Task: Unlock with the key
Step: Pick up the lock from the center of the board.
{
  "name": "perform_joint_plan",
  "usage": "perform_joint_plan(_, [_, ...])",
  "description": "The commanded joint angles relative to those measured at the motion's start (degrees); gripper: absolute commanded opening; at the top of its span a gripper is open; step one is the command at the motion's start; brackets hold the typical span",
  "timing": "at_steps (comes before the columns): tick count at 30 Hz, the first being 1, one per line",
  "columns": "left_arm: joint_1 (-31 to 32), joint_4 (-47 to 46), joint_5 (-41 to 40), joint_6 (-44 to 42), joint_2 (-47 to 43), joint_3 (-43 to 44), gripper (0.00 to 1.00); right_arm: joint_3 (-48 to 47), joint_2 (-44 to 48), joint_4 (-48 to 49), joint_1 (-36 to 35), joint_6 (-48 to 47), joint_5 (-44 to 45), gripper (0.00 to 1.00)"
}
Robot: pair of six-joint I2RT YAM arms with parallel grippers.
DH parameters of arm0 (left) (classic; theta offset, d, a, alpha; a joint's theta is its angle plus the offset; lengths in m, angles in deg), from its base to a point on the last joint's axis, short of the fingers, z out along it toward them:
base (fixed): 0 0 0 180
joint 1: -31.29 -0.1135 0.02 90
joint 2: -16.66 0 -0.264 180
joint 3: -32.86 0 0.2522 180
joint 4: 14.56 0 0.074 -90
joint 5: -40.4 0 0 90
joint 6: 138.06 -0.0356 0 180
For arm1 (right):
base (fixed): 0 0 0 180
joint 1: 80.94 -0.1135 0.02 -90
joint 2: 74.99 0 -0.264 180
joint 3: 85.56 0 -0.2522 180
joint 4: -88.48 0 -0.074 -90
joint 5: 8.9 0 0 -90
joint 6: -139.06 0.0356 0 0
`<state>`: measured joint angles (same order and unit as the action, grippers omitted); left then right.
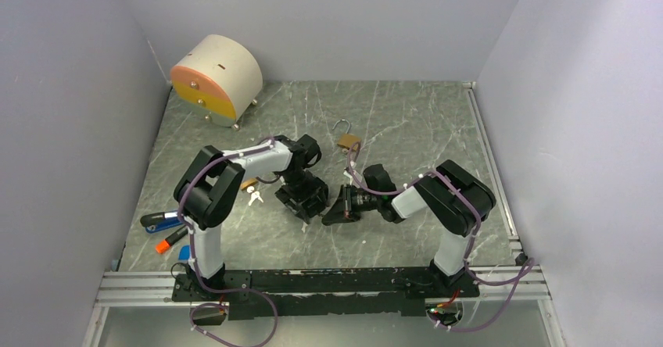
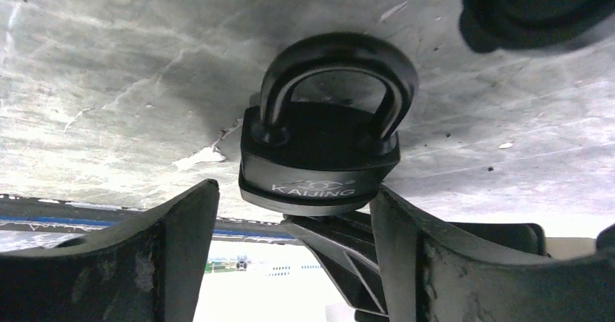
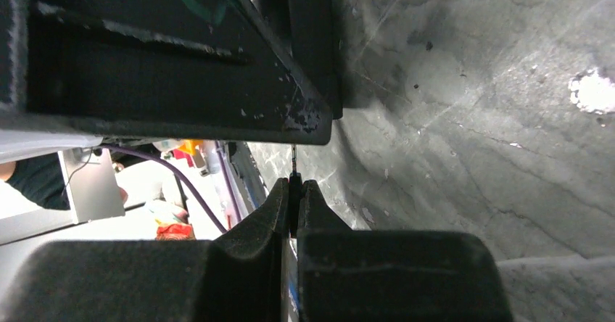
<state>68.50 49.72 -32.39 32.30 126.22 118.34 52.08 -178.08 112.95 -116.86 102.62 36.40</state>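
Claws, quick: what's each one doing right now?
Left claw: open, black padlock between its fingers.
Right claw: closed on something thin, apparently the key.

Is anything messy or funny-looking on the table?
A bit. A brass padlock lies alone past the arms with its shackle seemingly swung open. What look like small keys lie loose beside the left arm, and markers are scattered at the left edge of the table. Nothing looks spilled or broken.
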Motion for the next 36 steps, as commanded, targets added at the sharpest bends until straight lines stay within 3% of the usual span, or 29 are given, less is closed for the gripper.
perform_joint_plan(1, [0.4, 2.8, 0.6, 0.5, 1.3, 1.5, 0.76, -0.5, -1.6, 0.7, 0.2, 0.1, 4.3, 0.00])
perform_joint_plan(11, [0.0, 12.3, -10.3, -7.7, 2.6, 9.9, 0.89, 0.1, -1.6, 0.1, 0.2, -0.7, 3.5, 0.00])
perform_joint_plan(20, [0.0, 8.4, -10.4, -3.5, 2.7, 6.8, 0.83, 0.7, -2.1, 1.7, 0.2, 0.0, 3.3, 0.00])
perform_joint_plan(26, [0.7, 7.7, -12.3, -3.1, 4.4, 7.6, 0.73, 1.1, -2.3, 3.1, 0.2, 0.7, 3.2, 0.00])
perform_joint_plan(31, [1.1, 6.8, -12.9, -3.5, 5.9, 7.5, 0.50, 1.4, -2.0, 3.1, 0.2, 0.8, 3.2, 0.00])
perform_joint_plan(36, [0.8, 6.7, -9.5, -4.5, 3.3, 6.9, 0.04, 3.1, -0.1, 5.0, 0.3, 1.8, 3.0, 0.00])
